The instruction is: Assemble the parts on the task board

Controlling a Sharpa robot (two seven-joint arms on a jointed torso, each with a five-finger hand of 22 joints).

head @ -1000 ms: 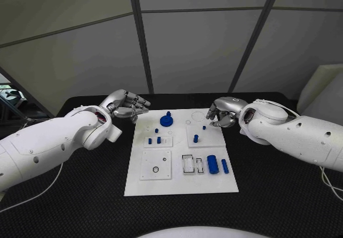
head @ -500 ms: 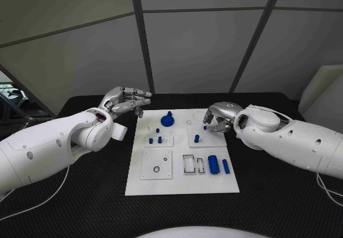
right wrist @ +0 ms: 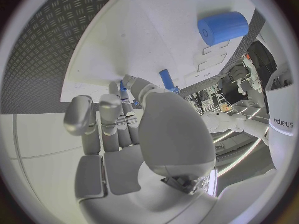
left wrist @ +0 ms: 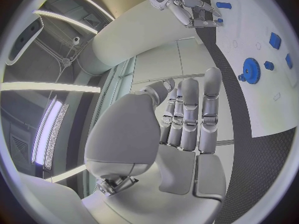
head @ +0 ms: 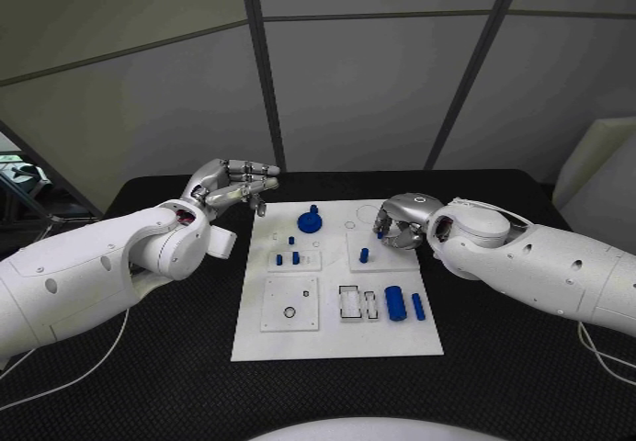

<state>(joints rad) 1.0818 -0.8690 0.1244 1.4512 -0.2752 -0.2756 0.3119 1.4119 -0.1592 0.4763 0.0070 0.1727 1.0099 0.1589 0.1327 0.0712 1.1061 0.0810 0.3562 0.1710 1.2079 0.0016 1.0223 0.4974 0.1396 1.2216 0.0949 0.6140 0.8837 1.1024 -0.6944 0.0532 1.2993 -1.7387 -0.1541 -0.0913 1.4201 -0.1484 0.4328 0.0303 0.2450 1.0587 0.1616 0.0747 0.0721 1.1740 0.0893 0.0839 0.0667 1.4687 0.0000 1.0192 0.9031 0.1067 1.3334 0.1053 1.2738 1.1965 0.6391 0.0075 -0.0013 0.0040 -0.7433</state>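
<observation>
Task board [head: 332, 335]: white, blue parts [head: 395, 303].

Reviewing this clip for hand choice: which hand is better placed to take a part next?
Probably the right hand: it hangs over the task board beside the small blue peg on the upper right block. The left hand is raised beyond the board's far left corner, holding nothing.

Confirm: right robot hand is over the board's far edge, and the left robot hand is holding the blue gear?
Not quite. The left robot hand holds nothing; the head view shows the gear lying on the board, apart from it. The right robot hand is over the far edge.
</observation>
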